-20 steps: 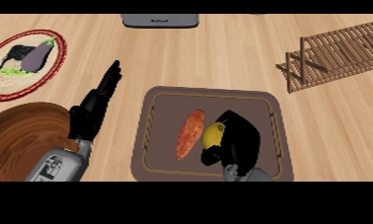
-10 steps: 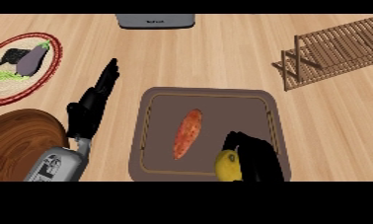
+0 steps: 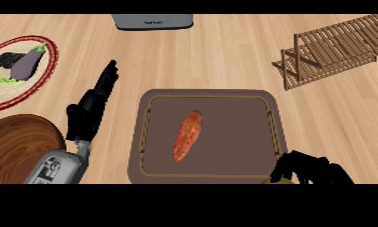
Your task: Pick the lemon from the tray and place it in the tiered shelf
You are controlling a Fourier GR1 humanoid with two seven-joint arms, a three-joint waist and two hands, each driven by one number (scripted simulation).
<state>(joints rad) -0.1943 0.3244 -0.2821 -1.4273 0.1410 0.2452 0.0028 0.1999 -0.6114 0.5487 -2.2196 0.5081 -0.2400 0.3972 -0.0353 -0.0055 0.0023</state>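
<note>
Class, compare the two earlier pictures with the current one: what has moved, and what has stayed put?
The right robot hand, fingers curled round the yellow lemon, has drawn back from the middle of the dark rectangular tray to its near right corner, so the lemon barely shows at the view's lower edge. The orange sweet potato, the slatted wooden tiered shelf and the open left robot hand stayed put.

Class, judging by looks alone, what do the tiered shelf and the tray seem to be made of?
Tiered shelf: apparently wood, matte, shown by its tan slats and crossed legs. Tray: maybe plastic or coated metal; smooth, dull grey-brown, with rounded corners.
</note>
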